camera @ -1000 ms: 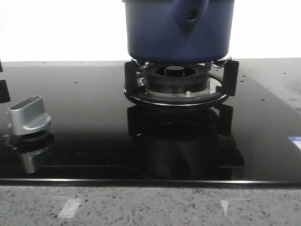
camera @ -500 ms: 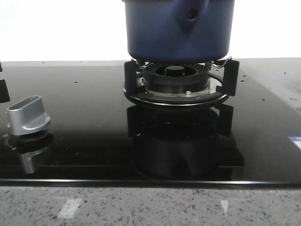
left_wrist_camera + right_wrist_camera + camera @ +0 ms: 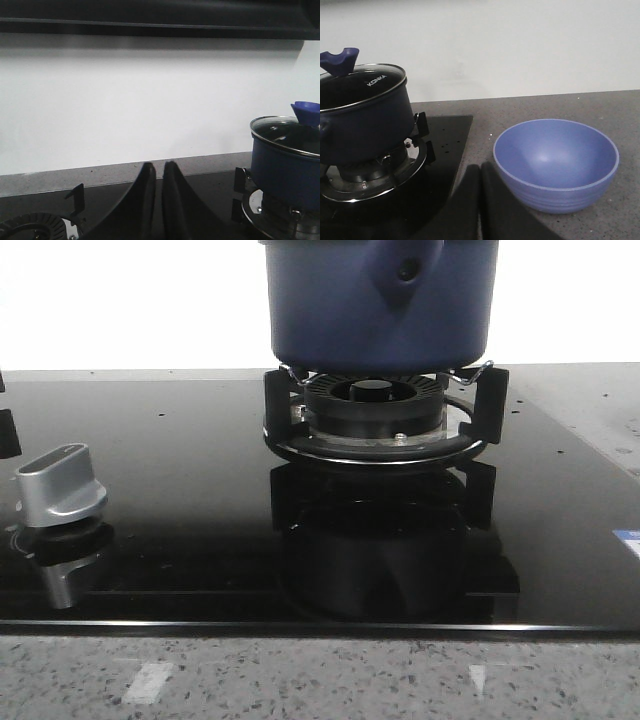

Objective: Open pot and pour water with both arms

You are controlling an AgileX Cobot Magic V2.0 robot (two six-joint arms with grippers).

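sitting on the black ring burner (image 3: 378, 420) at twelve o'clock on the glossy black glass cooktop (image 3: 180, 500), the large dark blue round pot (image 3: 380, 305) wears its glass lid (image 3: 362, 85) with a blue knob (image 3: 339, 60). a silver control knob (image 3: 62, 487) stands at nine o'clock. a blue ceramic bowl (image 3: 556, 162) rests on the grey counter, at three o'clock of the pot. the left gripper (image 3: 157, 172) and right gripper (image 3: 480, 172) both have fingers pressed together, holding nothing.
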